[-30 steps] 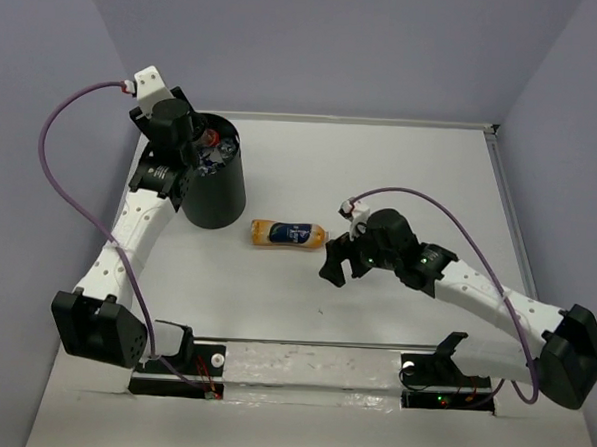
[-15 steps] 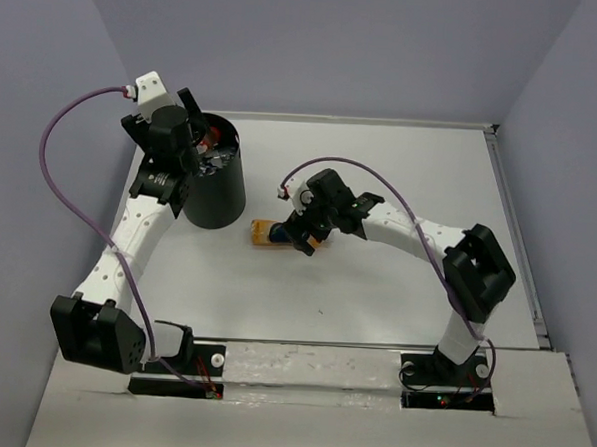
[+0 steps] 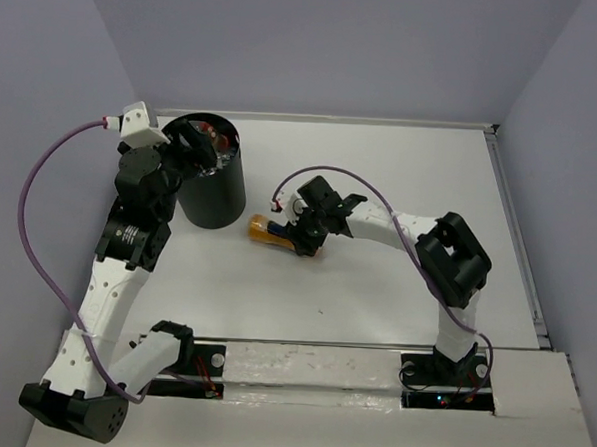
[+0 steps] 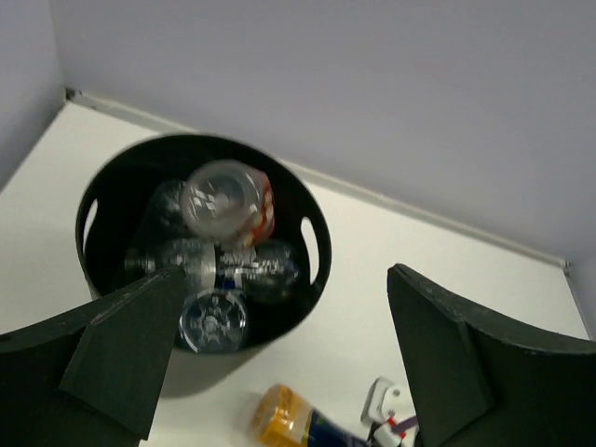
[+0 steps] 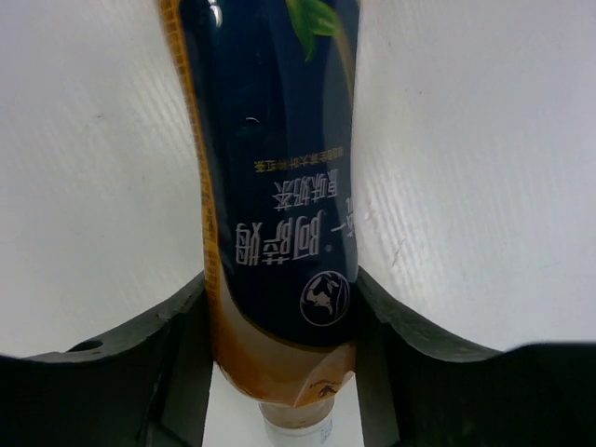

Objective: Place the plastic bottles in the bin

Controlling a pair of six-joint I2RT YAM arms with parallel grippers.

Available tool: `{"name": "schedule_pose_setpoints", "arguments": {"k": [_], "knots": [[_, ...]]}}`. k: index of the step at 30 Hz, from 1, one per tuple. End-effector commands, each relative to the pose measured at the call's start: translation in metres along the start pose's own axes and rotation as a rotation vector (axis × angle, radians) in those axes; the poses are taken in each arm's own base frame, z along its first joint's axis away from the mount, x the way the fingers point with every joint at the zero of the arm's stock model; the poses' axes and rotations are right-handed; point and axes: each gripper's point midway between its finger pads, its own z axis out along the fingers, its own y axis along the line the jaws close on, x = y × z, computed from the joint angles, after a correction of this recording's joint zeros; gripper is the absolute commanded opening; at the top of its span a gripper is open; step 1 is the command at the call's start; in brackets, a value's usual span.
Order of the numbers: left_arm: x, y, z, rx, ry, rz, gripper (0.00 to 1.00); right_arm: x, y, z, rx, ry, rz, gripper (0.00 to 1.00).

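An orange-liquid bottle (image 3: pixel 262 229) with a dark blue label lies on its side on the white table, just right of the black bin (image 3: pixel 215 205). My right gripper (image 3: pixel 301 236) is shut on this bottle (image 5: pixel 270 168), with both fingers (image 5: pixel 177 358) pressed against its sides near the white-capped neck. My left gripper (image 3: pixel 191 140) hangs open above the bin's mouth, its fingers (image 4: pixel 126 349) wide apart and nothing between them. Inside the bin (image 4: pixel 318 244) lie several clear bottles (image 4: pixel 216 320), one with a red label (image 4: pixel 230 198). The orange bottle (image 4: pixel 279 417) shows at the bottom of the left wrist view.
Purple walls close in the table (image 3: pixel 401 169) at the back and both sides. A raised lip (image 3: pixel 511 220) runs along the right edge. The right arm's purple cable (image 3: pixel 326 170) loops above the bottle. The arm bases stand at the near edge.
My left gripper opened over the bin and the arm drew back toward the near left. My right arm swung left to the orange bottle and closed on it.
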Motion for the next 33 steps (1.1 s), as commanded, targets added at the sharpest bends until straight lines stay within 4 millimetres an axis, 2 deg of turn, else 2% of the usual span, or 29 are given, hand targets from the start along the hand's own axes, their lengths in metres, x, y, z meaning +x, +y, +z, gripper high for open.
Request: {"name": "schedule_pose_setpoints", "arguments": {"k": [1,2,4,6,7,8,9,10,13,14,17,25,30,33], "knots": [[0.025,-0.004,-0.028,0.076,0.107,-0.007,0.99,-0.026,0.009,-0.024,0.004,-0.155,0.048,0.4],[0.023,-0.006,-0.033,0.088,0.109,-0.006,0.99,-0.029,0.011,-0.03,0.005,-0.178,0.077,0.34],[0.024,-0.008,-0.044,0.114,0.128,-0.012,0.99,-0.037,0.016,-0.05,0.018,-0.245,0.091,0.31],[0.039,-0.018,-0.053,0.187,0.193,-0.03,0.99,-0.042,0.02,-0.066,0.026,-0.297,0.138,0.27],[0.046,-0.026,-0.06,0.229,0.222,-0.056,0.99,-0.047,0.025,-0.084,0.031,-0.351,0.143,0.26],[0.063,-0.036,-0.066,0.297,0.285,-0.073,0.99,-0.049,0.028,-0.094,0.031,-0.381,0.185,0.26],[0.071,-0.042,-0.069,0.33,0.314,-0.09,0.99,-0.051,0.03,-0.104,0.035,-0.412,0.201,0.26],[0.08,-0.055,-0.077,0.38,0.354,-0.123,0.99,-0.051,0.035,-0.121,0.042,-0.464,0.207,0.26],[0.107,-0.087,-0.088,0.505,0.451,-0.172,0.99,-0.054,0.041,-0.144,0.048,-0.551,0.296,0.26],[0.112,-0.105,-0.096,0.55,0.471,-0.182,0.99,-0.052,0.046,-0.155,0.043,-0.581,0.332,0.27],[0.131,-0.127,-0.099,0.573,0.518,-0.174,0.99,-0.051,0.051,-0.175,0.048,-0.639,0.377,0.27],[0.186,-0.164,-0.09,0.584,0.602,-0.162,0.99,-0.048,0.059,-0.205,0.051,-0.734,0.399,0.27],[0.187,-0.181,-0.077,0.601,0.535,-0.214,0.98,-0.049,0.069,-0.209,0.002,-0.773,0.397,0.27],[0.182,-0.184,-0.068,0.583,0.482,-0.248,0.88,-0.044,0.071,-0.208,-0.005,-0.771,0.407,0.27]]}}
